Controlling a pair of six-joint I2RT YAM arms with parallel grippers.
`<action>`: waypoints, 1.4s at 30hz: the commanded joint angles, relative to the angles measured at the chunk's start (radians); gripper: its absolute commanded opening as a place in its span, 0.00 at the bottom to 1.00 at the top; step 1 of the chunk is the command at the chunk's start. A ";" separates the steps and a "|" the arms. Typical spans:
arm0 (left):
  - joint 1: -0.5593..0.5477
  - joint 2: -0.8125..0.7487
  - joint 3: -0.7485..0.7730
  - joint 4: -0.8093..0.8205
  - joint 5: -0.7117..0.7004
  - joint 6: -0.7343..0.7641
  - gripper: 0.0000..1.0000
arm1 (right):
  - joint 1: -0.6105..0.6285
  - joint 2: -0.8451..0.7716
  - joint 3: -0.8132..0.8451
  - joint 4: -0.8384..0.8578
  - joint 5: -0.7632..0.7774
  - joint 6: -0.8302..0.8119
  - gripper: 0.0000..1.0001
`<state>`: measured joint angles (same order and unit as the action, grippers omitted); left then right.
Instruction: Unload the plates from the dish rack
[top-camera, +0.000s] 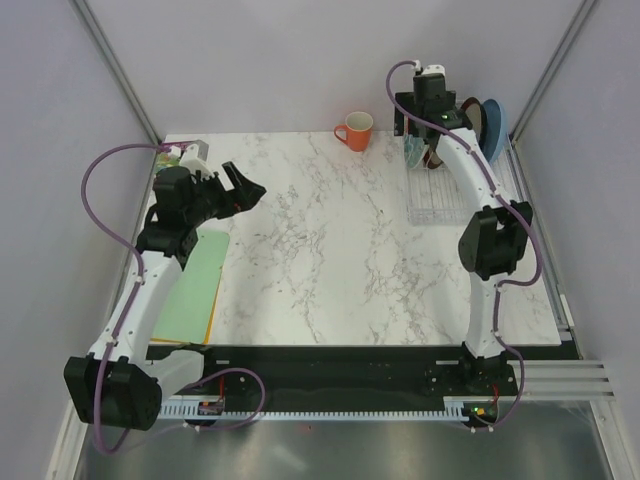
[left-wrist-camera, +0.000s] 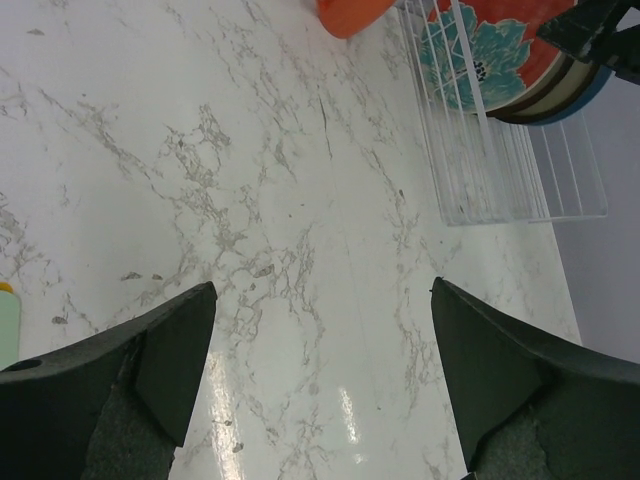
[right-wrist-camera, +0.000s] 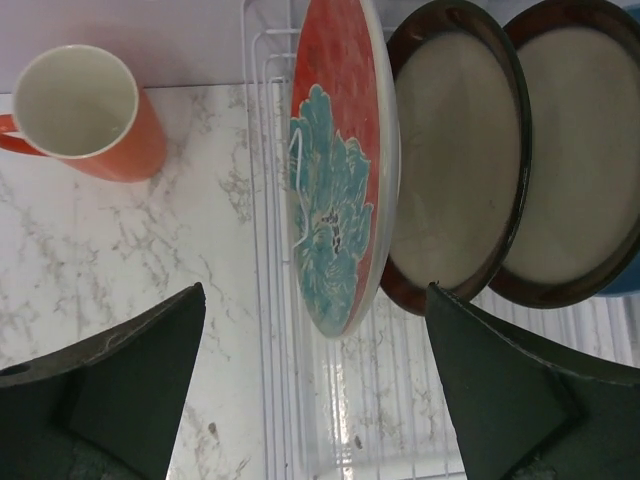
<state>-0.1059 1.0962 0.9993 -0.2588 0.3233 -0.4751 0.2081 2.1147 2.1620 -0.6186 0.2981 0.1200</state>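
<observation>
The white wire dish rack (top-camera: 440, 200) stands at the far right of the marble table. Several plates stand upright in its far end: a red plate with a teal flower (right-wrist-camera: 335, 170), two cream plates with dark rims (right-wrist-camera: 450, 150) (right-wrist-camera: 575, 150), and a light blue plate (top-camera: 496, 128) at the back. My right gripper (right-wrist-camera: 315, 290) is open and hovers over the rack, with the red plate between its fingers but untouched. My left gripper (top-camera: 245, 190) is open and empty above the table's left part. The rack (left-wrist-camera: 500, 170) and red plate (left-wrist-camera: 480, 50) also show in the left wrist view.
An orange mug (top-camera: 355, 130) stands on the table just left of the rack's far end; it also shows in the right wrist view (right-wrist-camera: 85, 110). A light green mat (top-camera: 190, 290) lies along the table's left edge under the left arm. Grey walls close both sides.
</observation>
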 joint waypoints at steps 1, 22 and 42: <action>0.006 0.031 0.001 0.075 0.034 -0.026 0.94 | 0.013 0.074 0.093 0.051 0.238 -0.080 0.98; 0.008 0.122 -0.044 0.179 0.131 -0.028 0.86 | -0.010 0.243 0.151 0.132 0.162 -0.122 0.13; 0.008 0.199 -0.016 0.129 0.226 -0.025 0.85 | 0.111 0.077 0.114 0.362 0.699 -0.405 0.00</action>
<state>-0.1020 1.2949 0.9581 -0.1287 0.5034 -0.4911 0.2958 2.3135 2.2517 -0.4240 0.7673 -0.1547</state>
